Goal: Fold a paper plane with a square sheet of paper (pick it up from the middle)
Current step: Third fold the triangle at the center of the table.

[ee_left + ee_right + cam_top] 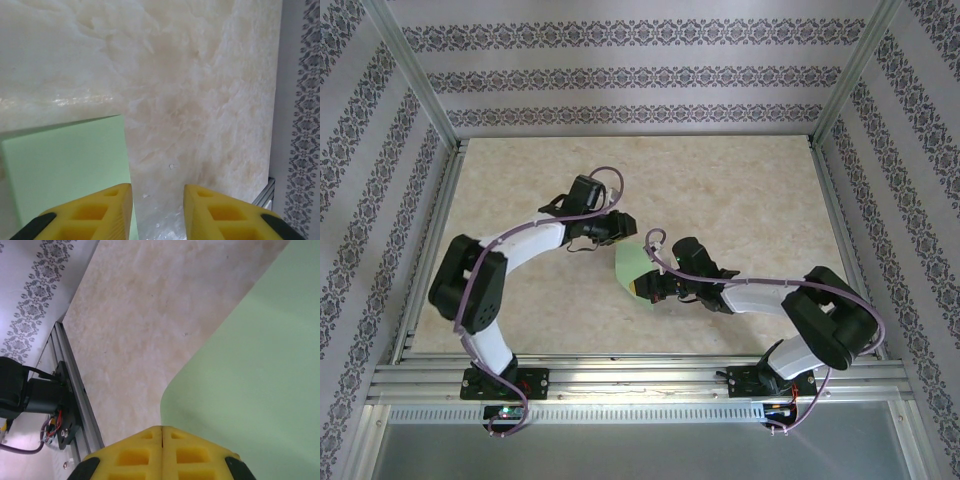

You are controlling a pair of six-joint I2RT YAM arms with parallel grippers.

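Observation:
The square sheet of paper [628, 264] is pale green and lies bent at the table's middle, between the two grippers. My right gripper [642, 288] comes at it from the right. In the right wrist view its yellow fingers [135, 455] are pressed together, and the sheet's [250, 380] rounded edge runs straight into their seam. My left gripper [619, 232] hovers at the sheet's far edge. In the left wrist view, bare table shows in the gap of the left gripper [157, 189]. The paper [65, 160] lies to the left and passes under the left finger [107, 207].
The marbled beige table [740, 200] stretches around the sheet. Aluminium rails [640, 378] frame it at the near edge, and patterned walls [620, 75] close in the back and sides. The left arm's base [35, 395] stands on the rail.

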